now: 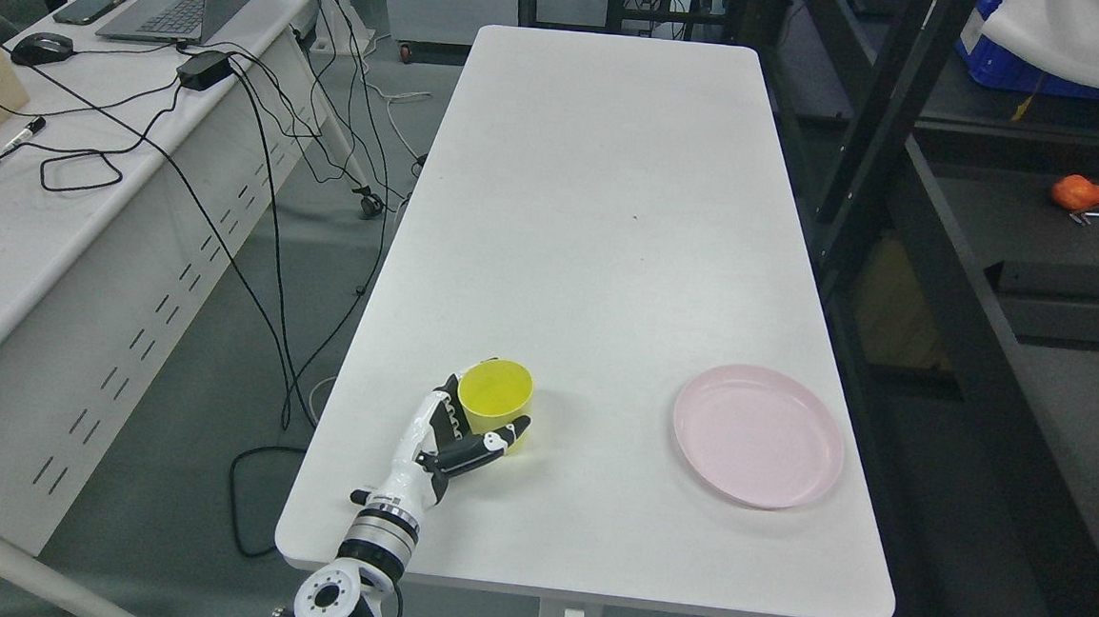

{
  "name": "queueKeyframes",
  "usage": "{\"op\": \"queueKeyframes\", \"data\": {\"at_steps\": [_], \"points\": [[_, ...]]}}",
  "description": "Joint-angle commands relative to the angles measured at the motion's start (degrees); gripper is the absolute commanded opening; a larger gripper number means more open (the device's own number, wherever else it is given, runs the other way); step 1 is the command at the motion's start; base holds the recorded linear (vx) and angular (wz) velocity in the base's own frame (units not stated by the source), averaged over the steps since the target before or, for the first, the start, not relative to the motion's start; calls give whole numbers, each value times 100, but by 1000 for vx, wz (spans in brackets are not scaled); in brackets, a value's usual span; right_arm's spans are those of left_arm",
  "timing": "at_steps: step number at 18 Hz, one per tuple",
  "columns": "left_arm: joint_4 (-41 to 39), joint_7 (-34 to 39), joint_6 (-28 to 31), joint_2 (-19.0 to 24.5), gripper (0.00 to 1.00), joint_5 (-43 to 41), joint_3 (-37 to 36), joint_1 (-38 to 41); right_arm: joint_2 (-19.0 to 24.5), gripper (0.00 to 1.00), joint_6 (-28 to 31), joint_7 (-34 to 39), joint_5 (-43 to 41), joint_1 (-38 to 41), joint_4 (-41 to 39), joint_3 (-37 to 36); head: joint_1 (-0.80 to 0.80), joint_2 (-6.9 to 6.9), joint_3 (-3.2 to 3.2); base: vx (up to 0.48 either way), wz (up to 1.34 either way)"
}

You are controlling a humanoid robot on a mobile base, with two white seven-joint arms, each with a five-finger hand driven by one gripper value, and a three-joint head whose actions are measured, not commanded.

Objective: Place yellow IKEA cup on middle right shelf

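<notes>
Yellow cup [495, 391] upright on table [603, 207]; left hand [451, 441] fingers [489, 441] apparently wrapped around it.

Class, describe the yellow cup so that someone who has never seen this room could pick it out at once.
Find the long white table in the middle of the room. Near its front edge, left of the pink plate, stands the yellow cup, upright with its mouth open to the top. It is the only yellow thing on the table, and the robot's left hand is wrapped around it.
</notes>
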Motion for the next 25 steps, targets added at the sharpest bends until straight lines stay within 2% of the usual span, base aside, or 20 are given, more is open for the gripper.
{"op": "queueKeyframes", "data": {"at_steps": [1,3,8,11,15,25], "points": [[135,2,-515,99,17,34,335,10,-100,99,0,-1230,-141,62,-1,97,0,0,0,0,0],[48,2,-999,99,0,69,379,54,-100,99,0,-1230,-141,62,-1,97,0,0,0,0,0],[-926,2,-1298,99,0,341,362,308,-100,99,0,-1230,-141,62,-1,97,0,0,0,0,0],[-1200,-7,-1519,99,0,341,353,414,-100,99,0,-1230,-141,62,-1,97,0,0,0,-6,0],[-1236,-7,-1730,99,0,341,336,432,-100,99,0,-1230,-141,62,-1,97,0,0,0,-37,0],[-1254,-7,-1818,99,0,341,248,493,-100,99,0,-1230,-141,62,-1,97,0,0,0,-134,-61]]}}
